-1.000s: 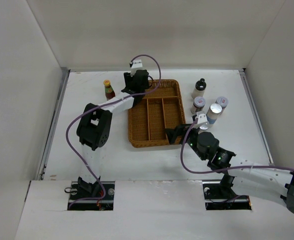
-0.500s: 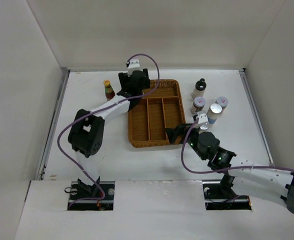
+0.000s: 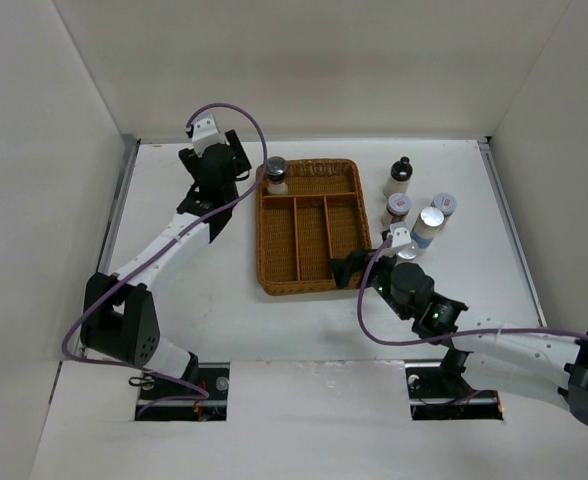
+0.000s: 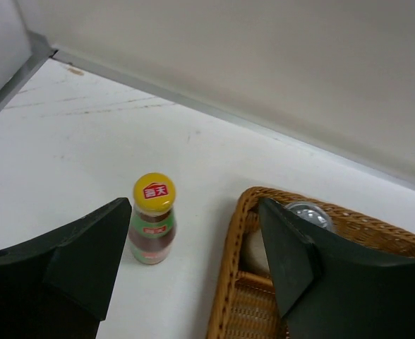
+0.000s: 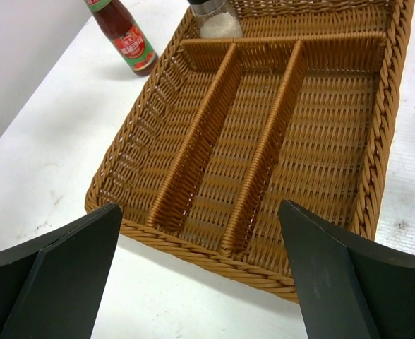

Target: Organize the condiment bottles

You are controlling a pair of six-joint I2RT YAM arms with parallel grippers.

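The yellow-capped, red-labelled sauce bottle (image 4: 153, 226) stands upright on the white table, left of the wicker tray (image 4: 232, 282). My left gripper (image 4: 195, 212) is open above it, with the bottle just inside the left finger, untouched. In the top view the left gripper (image 3: 219, 170) hides the bottle. A silver-lidded shaker (image 3: 275, 176) stands in the tray's back left compartment. My right gripper (image 3: 349, 268) is open and empty at the tray's near right corner. A black-capped cream bottle (image 3: 401, 177) and four lidded shakers (image 3: 429, 225) stand right of the tray.
The brown wicker tray (image 3: 264, 250) has three long compartments and a cross compartment at the back. The right wrist view shows its near rim (image 5: 214, 258), the sauce bottle (image 5: 126, 35) and the shaker (image 5: 218, 18). White walls enclose the table on three sides.
My left arm has swung left, away from the tray's back left corner to over the sauce bottle. The shaker now shows standing in that compartment. The right arm has hardly moved.
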